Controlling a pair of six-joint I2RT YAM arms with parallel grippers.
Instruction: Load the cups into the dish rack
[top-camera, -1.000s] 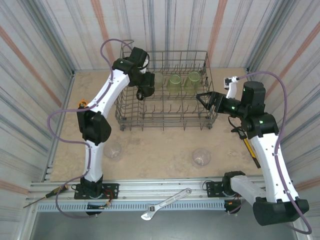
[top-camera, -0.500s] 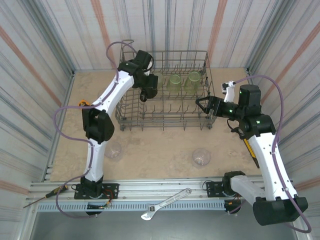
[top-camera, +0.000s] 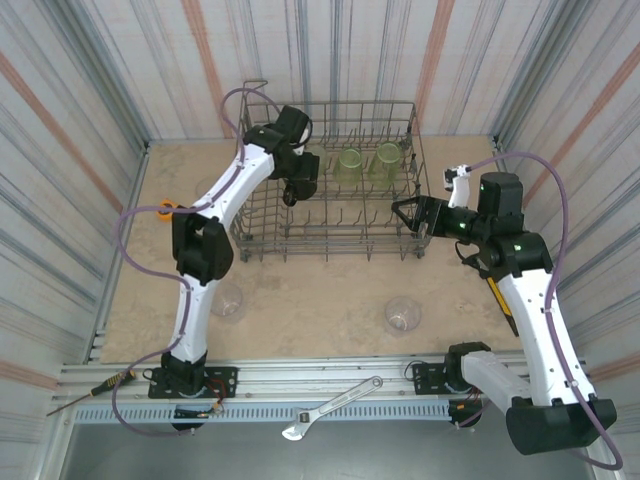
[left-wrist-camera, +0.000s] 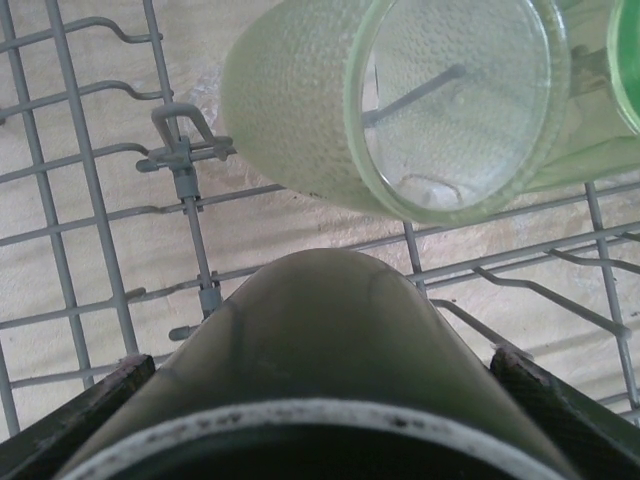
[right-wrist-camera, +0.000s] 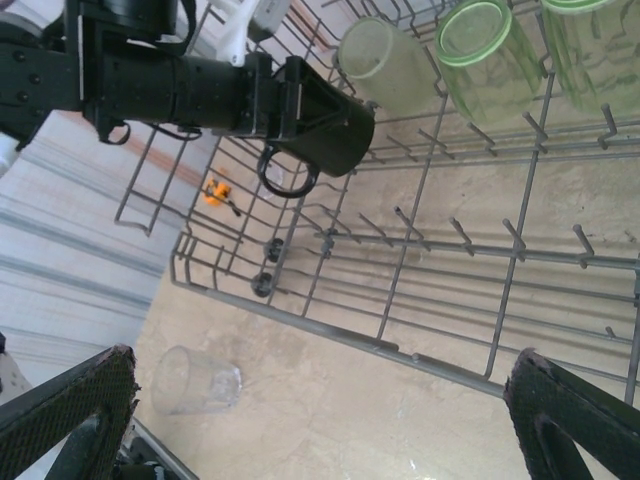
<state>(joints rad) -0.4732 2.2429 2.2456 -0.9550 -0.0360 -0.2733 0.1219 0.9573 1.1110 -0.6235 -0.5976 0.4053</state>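
The grey wire dish rack (top-camera: 330, 250) stands at the back of the table. My left gripper (top-camera: 297, 186) hangs over its left part, shut on a black cup (right-wrist-camera: 330, 125) that lies sideways between the fingers (left-wrist-camera: 90, 400). Just beyond it a pale cup (left-wrist-camera: 400, 100) leans on the tines, and two yellow-green cups (top-camera: 349, 165) (top-camera: 388, 160) sit beside it in the back row. My right gripper (top-camera: 405, 212) stands open at the rack's right end with nothing between its fingers (right-wrist-camera: 570, 410). Two clear cups (top-camera: 226, 299) (top-camera: 402, 314) rest on the table in front of the rack.
An orange tape measure (top-camera: 165, 209) lies left of the rack. A wrench (top-camera: 333, 407) and a screwdriver (top-camera: 95, 390) lie on the near rail. A yellow-handled tool (top-camera: 500, 300) lies by the right wall. Corrugated walls close in three sides.
My left gripper has carried the black cup to the right, further over the rack toward the pale cup. The right gripper has sunk a little at the rack's end.
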